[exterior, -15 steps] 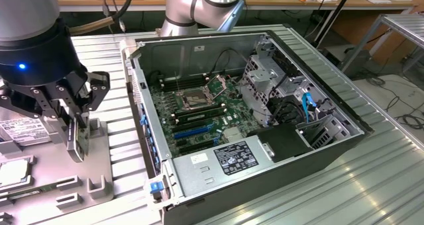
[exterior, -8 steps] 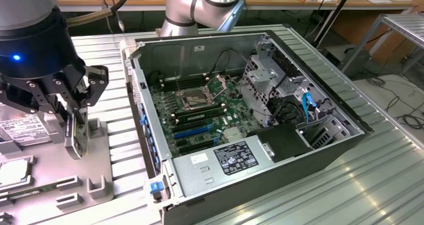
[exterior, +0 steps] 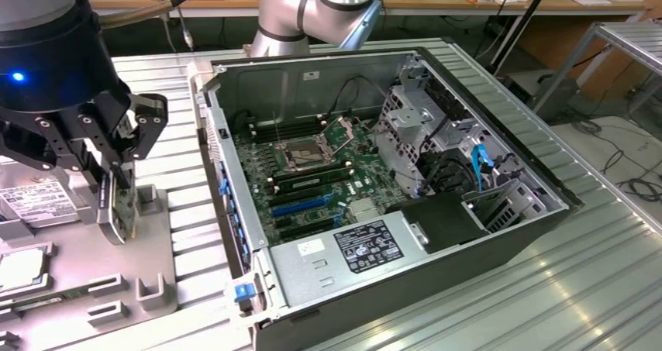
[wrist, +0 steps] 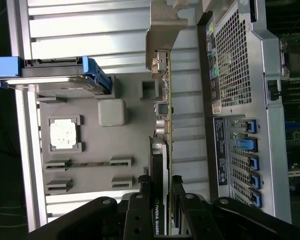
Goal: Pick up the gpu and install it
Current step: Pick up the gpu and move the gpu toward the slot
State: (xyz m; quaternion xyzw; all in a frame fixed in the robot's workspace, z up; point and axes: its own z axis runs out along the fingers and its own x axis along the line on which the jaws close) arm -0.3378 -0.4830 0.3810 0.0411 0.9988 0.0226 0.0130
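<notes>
One gpu (exterior: 121, 221) hangs edge-on at the exterior view's left, over the grey tray (exterior: 83, 289), with my gripper (exterior: 112, 190) clamped on its upper edge. Right of it, mid-frame, the open case (exterior: 310, 72) lies apart from the card.

You have bright, even light from above, and the ribbed table (exterior: 590, 289) shines with glare near the case (exterior: 300, 80). Inside the case the shadows are soft, but its far corners look dim.

one gpu (wrist: 162, 150), one case (exterior: 310, 76), one tray (exterior: 62, 281)
</notes>
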